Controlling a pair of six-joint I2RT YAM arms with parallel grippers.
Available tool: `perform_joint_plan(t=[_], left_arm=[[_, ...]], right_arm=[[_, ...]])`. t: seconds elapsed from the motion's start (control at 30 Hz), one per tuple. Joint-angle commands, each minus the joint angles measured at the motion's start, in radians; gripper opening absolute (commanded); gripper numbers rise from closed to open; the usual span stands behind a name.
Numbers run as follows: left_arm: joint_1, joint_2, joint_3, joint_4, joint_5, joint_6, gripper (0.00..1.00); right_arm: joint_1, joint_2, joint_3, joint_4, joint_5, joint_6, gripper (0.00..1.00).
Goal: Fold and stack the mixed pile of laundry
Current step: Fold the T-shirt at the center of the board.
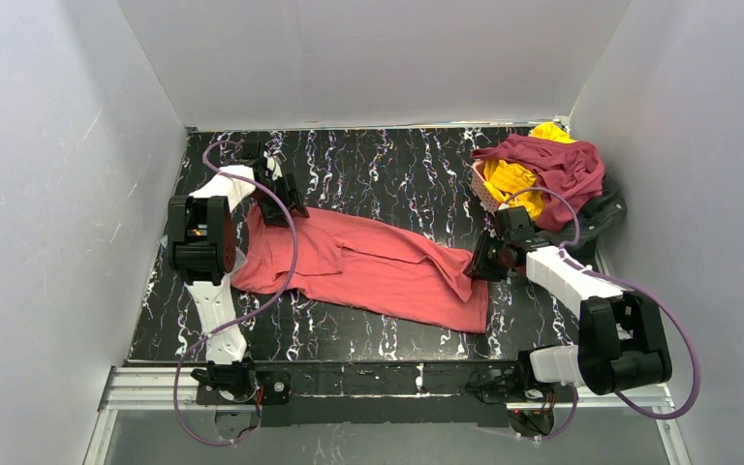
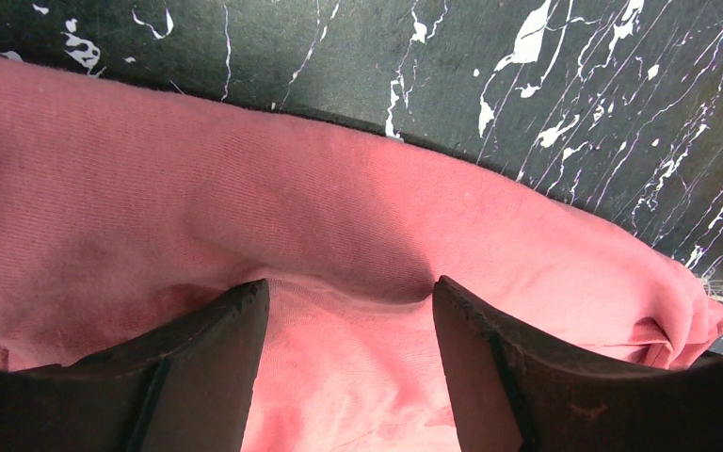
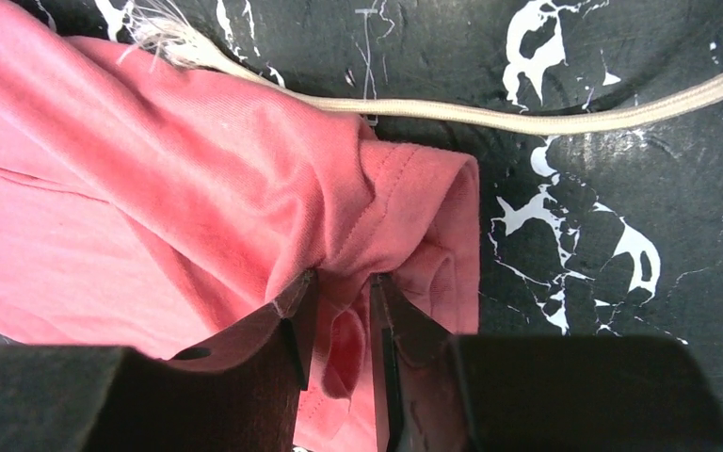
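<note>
Salmon-red garment (image 1: 378, 271): its bunched four-o'clock corner sits between the narrowly parted right jaws, and it cannot be told whether they grip it. The left jaws hang released over its ten-o'clock end. It lies spread mid-worktop (image 1: 397, 165), likely being flattened. Next, a firm hold on opposite edges for folding. The remaining pile (image 1: 552, 174) waits at two o'clock.

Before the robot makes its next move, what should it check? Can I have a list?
1. The salmon-red shirt lies flat: not ok, bunched at its right corner.
2. The left gripper is open over it: ok.
3. The right gripper is pinching the corner: cannot tell; cloth sits between its fingers.
4. The cream cord is clear of the shirt: not ok, it touches.
5. The other clothes are out of the way: ok, heaped far right.
</note>
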Motion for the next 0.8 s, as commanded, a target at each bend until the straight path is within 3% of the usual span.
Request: perform_joint_plan(t=[0.0,0.3,0.53,0.77], left_arm=[[0.02,0.052,-0.023,0.008,-0.077,0.033,0.64],[0.02,0.053,-0.024,0.008,-0.077,0.033,0.64],[0.02,0.049,-0.023,0.009,-0.081,0.036,0.64],[0.021,0.052,-0.018,0.002,-0.096,0.043,0.64]], right_arm=[[-0.002,0.007,-0.019,0.027,0.012,0.012,0.35],[-0.001,0.025,-0.05,0.107,-0.067,0.034,0.33],[-0.001,0.028,-0.045,0.147,-0.099,0.061,0.06],[-0.006,-0.05,0.004,0.085,0.032,0.047,0.01]])
